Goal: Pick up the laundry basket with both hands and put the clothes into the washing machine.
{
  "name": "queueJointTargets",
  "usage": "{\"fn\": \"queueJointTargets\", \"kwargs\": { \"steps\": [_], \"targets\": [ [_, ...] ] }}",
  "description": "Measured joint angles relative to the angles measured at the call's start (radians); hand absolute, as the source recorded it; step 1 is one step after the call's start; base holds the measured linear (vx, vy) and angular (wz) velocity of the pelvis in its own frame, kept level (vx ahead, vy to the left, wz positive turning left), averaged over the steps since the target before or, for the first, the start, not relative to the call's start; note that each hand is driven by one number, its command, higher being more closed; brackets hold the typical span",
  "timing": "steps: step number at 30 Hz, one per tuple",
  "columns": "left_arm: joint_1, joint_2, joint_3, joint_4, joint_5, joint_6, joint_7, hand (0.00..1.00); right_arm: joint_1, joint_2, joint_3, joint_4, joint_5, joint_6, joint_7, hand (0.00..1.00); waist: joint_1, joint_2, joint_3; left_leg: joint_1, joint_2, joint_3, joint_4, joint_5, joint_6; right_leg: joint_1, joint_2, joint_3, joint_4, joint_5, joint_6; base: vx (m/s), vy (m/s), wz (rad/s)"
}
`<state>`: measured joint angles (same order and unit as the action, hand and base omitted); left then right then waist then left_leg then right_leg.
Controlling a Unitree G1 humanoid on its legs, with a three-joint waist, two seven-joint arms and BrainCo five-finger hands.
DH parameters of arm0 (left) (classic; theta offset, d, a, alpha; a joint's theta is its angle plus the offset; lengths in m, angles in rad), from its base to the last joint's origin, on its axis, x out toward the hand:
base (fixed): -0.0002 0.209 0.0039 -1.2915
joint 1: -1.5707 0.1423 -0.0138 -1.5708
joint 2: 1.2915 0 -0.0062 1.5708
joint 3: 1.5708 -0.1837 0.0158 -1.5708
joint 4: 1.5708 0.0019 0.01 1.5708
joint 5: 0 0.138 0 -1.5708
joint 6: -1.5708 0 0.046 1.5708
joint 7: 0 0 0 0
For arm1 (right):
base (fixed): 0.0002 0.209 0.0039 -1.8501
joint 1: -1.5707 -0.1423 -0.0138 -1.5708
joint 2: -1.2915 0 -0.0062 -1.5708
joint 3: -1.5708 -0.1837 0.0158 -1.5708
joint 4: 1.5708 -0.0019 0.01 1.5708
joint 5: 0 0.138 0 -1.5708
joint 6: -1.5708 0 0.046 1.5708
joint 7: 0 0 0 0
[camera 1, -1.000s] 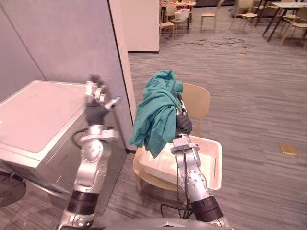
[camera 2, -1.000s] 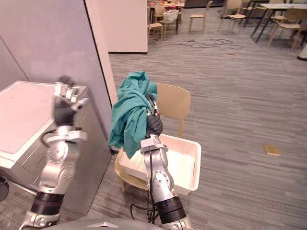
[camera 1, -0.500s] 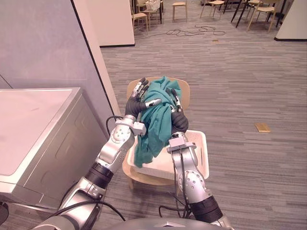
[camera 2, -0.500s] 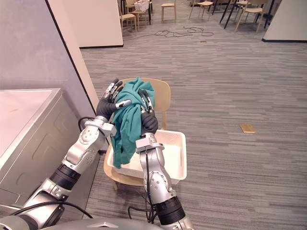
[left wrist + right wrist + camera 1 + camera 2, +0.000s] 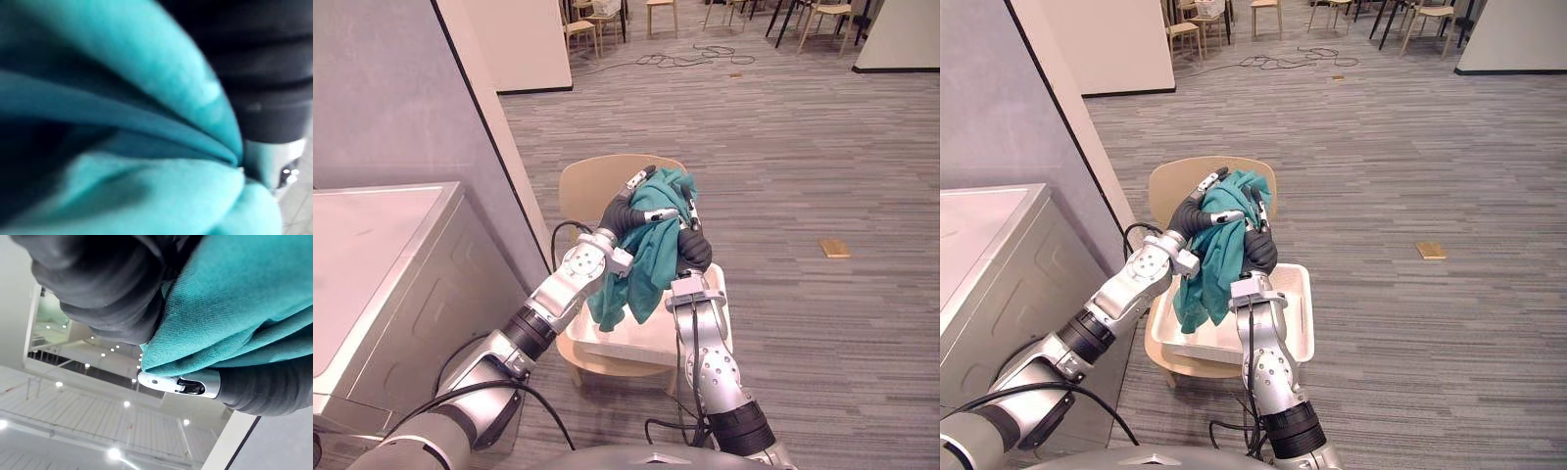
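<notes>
Clothes first: one teal garment (image 5: 651, 257) is up in the air, bunched between our two hands and hanging in a long fold beneath them. Our right hand (image 5: 693, 251) has its fingers curled into the cloth from its own side, and the right wrist view shows teal fabric wedged between the dark cover and a silver finger, so that hold looks firm. Our left hand (image 5: 628, 210) comes across to meet it at the top of the bundle, fingers over the crown and thumb on the front face, pinching the cloth; its wrist view is teal folds pressed right up close.

Directly below both hands sits the white laundry basket (image 5: 1304, 315), resting on a wooden chair (image 5: 592, 186). The garment's lower end hangs down near the basket's rim. We can't tell whether more clothes lie inside, since the hanging fold covers part of it.

Out beyond the left arm's elbow, well apart from the hands, stands the washing machine (image 5: 372, 255), showing us its flat top and one side.

By our reckoning we're about midway: the garment is out of the basket and gripped, but nothing is in the machine yet. What's left is carrying the cloth across to the washer and getting it in.
</notes>
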<state>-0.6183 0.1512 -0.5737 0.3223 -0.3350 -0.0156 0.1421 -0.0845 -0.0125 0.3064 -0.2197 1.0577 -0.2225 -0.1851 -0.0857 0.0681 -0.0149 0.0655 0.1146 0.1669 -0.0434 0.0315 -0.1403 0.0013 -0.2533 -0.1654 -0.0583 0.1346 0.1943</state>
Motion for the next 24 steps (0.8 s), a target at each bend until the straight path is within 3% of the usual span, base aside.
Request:
{"fn": "queueJointTargets", "kwargs": {
  "steps": [3,12,19,24],
  "targets": [
    [-0.021,-0.008,-0.020,0.049,0.116,0.004,-0.005,0.00,0.000,-0.004,-0.017,-0.001,0.000,-0.001,0.000,1.00,0.001,0.000,0.000,-0.005,0.000,-0.004,0.006,0.000,0.000,0.003,0.000,0.000,-0.007,0.004,0.000,-0.05,-0.013,0.02],
    [-0.021,-0.039,-0.020,0.149,0.261,0.015,-0.003,0.00,0.000,-0.013,-0.042,-0.002,-0.001,-0.014,-0.002,1.00,-0.001,-0.001,0.000,-0.011,0.000,-0.004,0.012,0.000,0.000,0.005,0.000,0.001,-0.021,0.016,0.001,-0.05,-0.012,0.00],
    [-0.020,-0.039,-0.015,0.158,0.287,0.015,-0.004,0.00,0.000,-0.012,-0.053,-0.002,-0.001,-0.014,-0.002,1.00,0.003,-0.001,0.001,-0.011,0.000,-0.004,0.012,0.000,0.000,0.005,0.000,0.001,-0.021,0.016,0.001,-0.03,-0.007,0.00],
    [0.028,-0.045,0.046,0.158,0.300,0.014,-0.012,0.00,0.000,-0.003,-0.055,-0.002,-0.003,-0.015,-0.002,1.00,0.005,-0.001,0.000,-0.005,0.000,0.002,0.006,0.000,0.000,0.005,0.002,0.006,-0.021,0.016,0.001,-0.04,-0.009,-0.03]
  ]
}}
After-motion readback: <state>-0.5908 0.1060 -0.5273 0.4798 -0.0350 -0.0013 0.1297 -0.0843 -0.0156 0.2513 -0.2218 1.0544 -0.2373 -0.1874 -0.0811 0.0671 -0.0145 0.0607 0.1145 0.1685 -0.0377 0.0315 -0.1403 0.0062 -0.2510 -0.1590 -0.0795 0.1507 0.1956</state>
